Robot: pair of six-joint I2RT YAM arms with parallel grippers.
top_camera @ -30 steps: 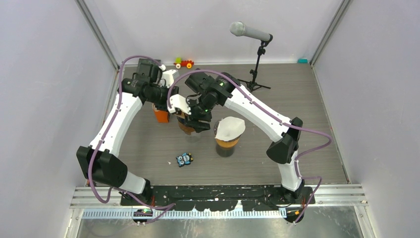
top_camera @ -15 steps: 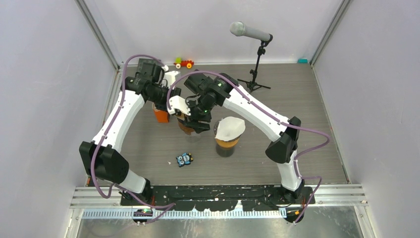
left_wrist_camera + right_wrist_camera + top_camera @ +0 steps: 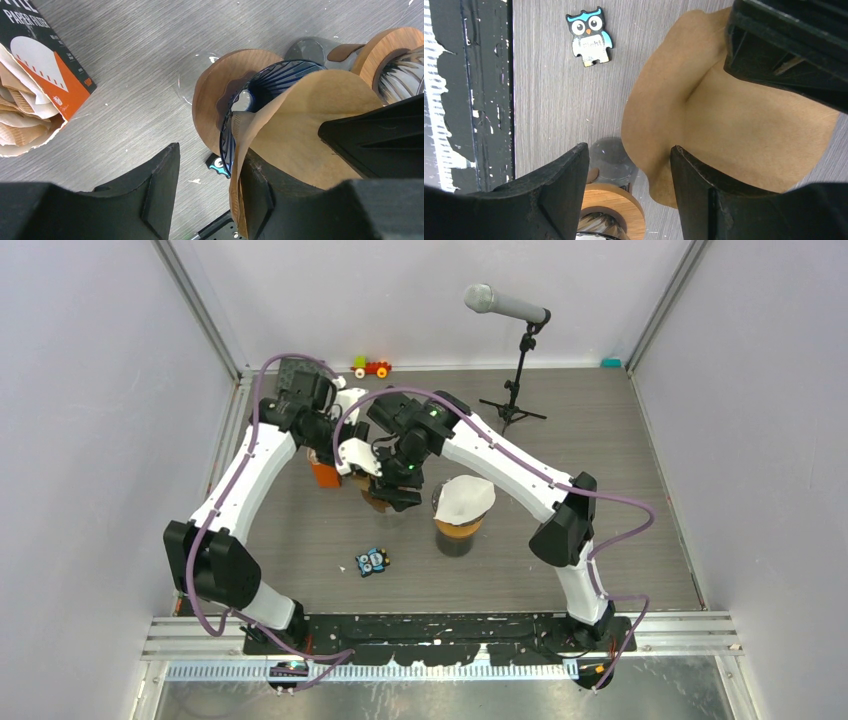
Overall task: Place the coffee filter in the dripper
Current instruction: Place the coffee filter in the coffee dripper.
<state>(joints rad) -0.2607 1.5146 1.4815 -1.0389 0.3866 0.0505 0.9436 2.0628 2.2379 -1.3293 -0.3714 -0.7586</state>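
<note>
- Top external view: both arms reach over the middle of the surface (image 3: 620, 440) and meet above the dripper (image 3: 374, 500).
- The brown filter (image 3: 310, 125) sits partly in the dripper's ribbed glass cone. It is tilted, and one flap stands well above the rim on the cone's right side in the left wrist view.
- The left gripper (image 3: 210, 155) is spread with bare surface showing between its fingers. The filter's edge only leans on one finger and is not pinched.
- The right gripper (image 3: 629, 150) is also spread and pinches nothing. One finger lies against the filter, likely to press the paper down into the cone.
- I judge the filter delivered but not seated, since the raised flap needs pushing in.
- In the top view, a box (image 3: 323, 472) of spare filters stands just at the dripper's 9 o'clock.
- A second dripper (image 3: 458, 525) with a white filter stands near its 3 o'clock, close to the right arm's path.
- The owl (image 3: 372, 561) lies at 6 o'clock.
- The toy train (image 3: 371, 367) at 12 o'clock and the microphone (image 3: 505, 305) at 1 o'clock are well apart.
- The two grippers crowd each other over the cone.
</note>
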